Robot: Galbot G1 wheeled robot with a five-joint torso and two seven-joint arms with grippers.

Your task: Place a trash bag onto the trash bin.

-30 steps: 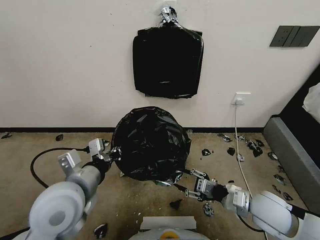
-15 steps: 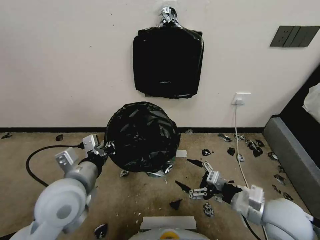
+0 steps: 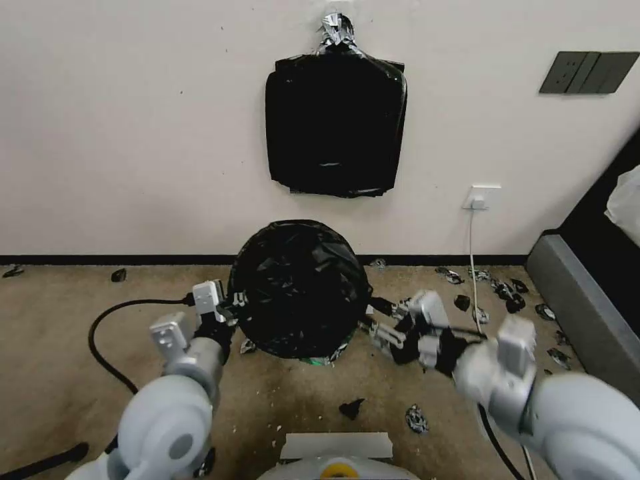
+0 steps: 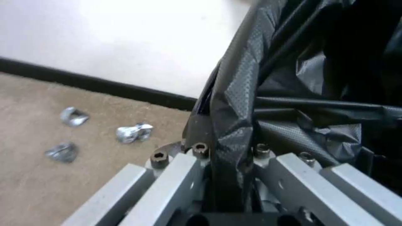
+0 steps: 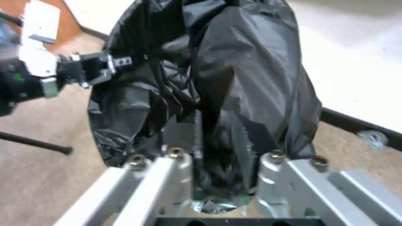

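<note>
While scraps (image 3: 417, 419) litter the carpet (image 3: 60, 373) behind and right of the right claw (image 3: 381, 319), with a cord (image 3: 475, 267) farther right. Bundle (image 3: 335, 123) hanging on wall beyond. Bag (image 3: 300, 287): glossy, wrinkled, black, ballooned between claws, hiding bin. Left claw (image 3: 233, 304) clamped on bag's edge; right claw's fingers either side of film, grip unclear.

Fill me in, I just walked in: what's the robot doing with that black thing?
It is fitting the trash bag over something on the carpet by the wall, hidden under the film. The left gripper pinches the bag's left edge; the right gripper is at its right side, film between its fingers. Black scraps litter the floor.
</note>
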